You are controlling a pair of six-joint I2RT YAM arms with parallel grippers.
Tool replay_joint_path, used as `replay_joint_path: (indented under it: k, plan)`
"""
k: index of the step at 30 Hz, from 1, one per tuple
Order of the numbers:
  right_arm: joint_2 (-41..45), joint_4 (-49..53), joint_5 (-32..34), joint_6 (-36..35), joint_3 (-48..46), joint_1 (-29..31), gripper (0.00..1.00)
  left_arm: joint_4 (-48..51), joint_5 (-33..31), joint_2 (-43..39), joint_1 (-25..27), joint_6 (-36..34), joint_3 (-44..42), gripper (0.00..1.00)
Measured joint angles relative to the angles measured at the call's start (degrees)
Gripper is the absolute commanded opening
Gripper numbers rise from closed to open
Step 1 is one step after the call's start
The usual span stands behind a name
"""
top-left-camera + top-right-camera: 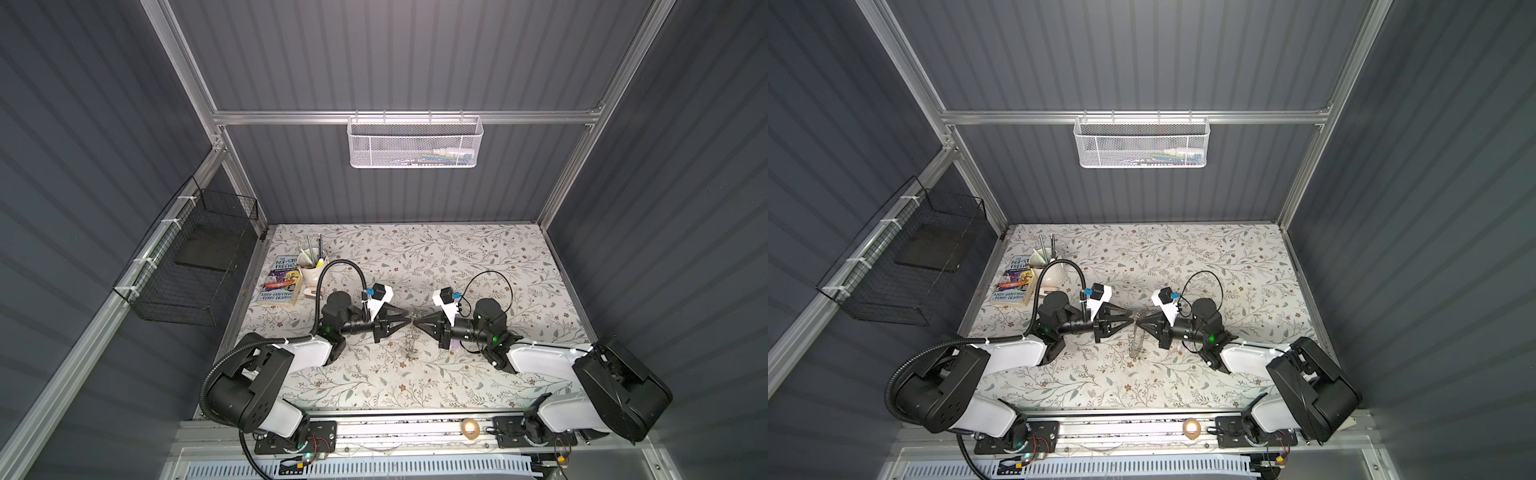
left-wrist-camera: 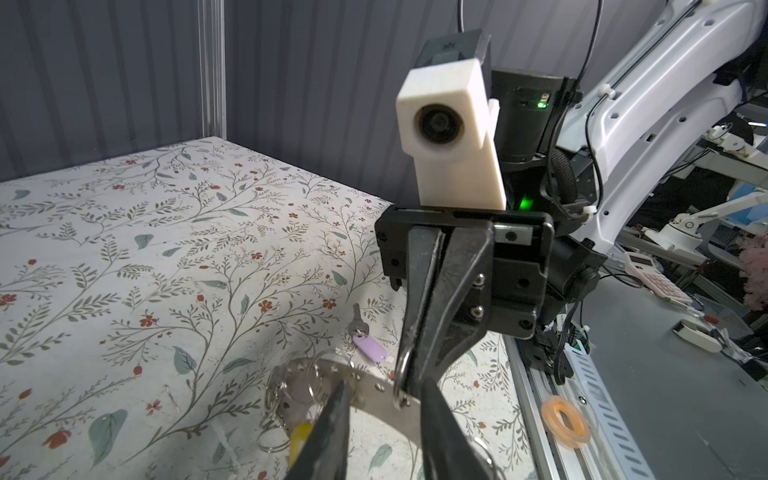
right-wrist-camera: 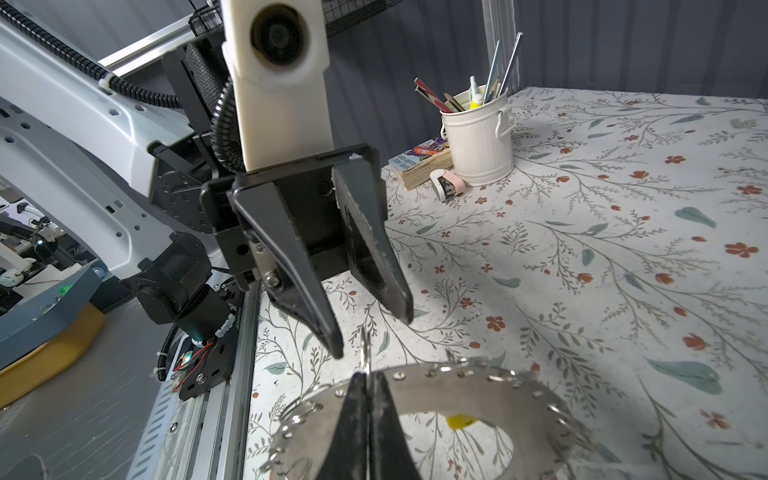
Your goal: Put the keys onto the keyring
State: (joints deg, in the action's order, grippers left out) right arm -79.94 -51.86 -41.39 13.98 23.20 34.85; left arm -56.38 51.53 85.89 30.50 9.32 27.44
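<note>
Above the desk (image 1: 457, 257), the right gripper (image 3: 368, 376) pinched the keyring (image 3: 457, 386); the left gripper (image 3: 371, 334) was slightly open and closing. A book (image 1: 281, 279) read "TERRY DENTON".

Light comes from overhead and lands brightest on the middle of the floral tabletop (image 1: 415, 257), where soft-edged shadows lie; the grey walls (image 1: 83, 124) are dim. Both top views stretch at the edges — the frame rails (image 1: 183, 62) splay outward. In its wrist view the right gripper (image 3: 368, 376) blurs near the lens, and the keyring (image 3: 457, 386) shows pale glare.
</note>
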Motion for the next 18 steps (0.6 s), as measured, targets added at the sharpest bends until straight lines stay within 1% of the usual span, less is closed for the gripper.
replay_joint_path:
  k: [9,11,15,18]
  plan:
    - [0.0,0.0,-0.7,0.2,0.0,0.0,0.00,0.2,2.1,1.3,0.0,0.4,1.3,0.18]
    - [0.0,0.0,-0.6,0.2,0.0,0.0,0.00,0.2,2.7,1.7,0.1,0.4,1.6,0.14]
    - [0.0,0.0,-0.6,0.2,0.0,-0.1,0.00,0.3,3.6,2.2,0.2,0.4,2.0,0.10]
    - [0.0,0.1,-0.6,0.2,0.0,-0.1,0.00,1.2,4.1,2.2,0.5,0.3,2.3,0.04]
